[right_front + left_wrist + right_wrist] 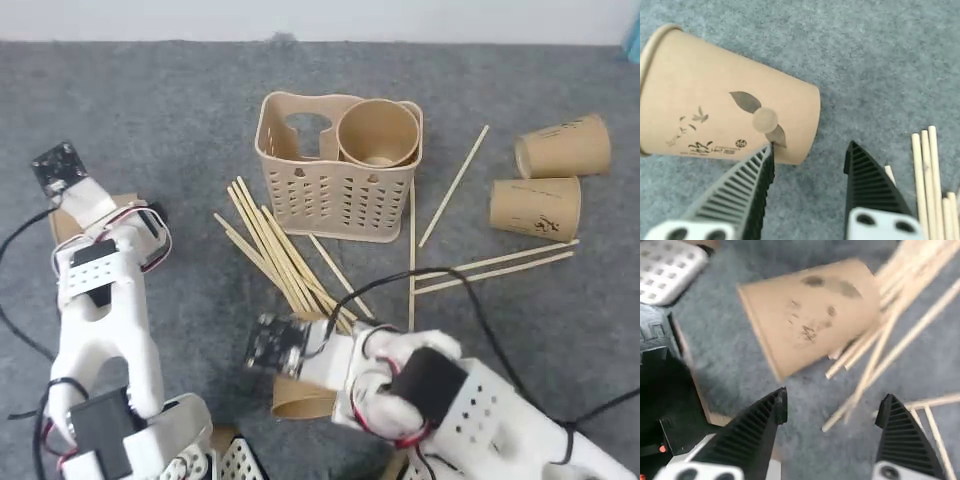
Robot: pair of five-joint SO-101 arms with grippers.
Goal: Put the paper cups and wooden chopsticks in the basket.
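Brown paper cup (730,105), printed with dark leaves, lies on its side.

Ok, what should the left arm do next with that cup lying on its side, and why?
Probably shift the left gripper over the paper cup, then lower: its open fingers sit by the cup's bottom end, not around it.

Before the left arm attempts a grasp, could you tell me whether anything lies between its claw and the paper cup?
Nothing visible does. The left claw is open, with the paper cup lying on its side on the grey carpet just ahead of it; the chopsticks lie off to one side, clear of the cup.
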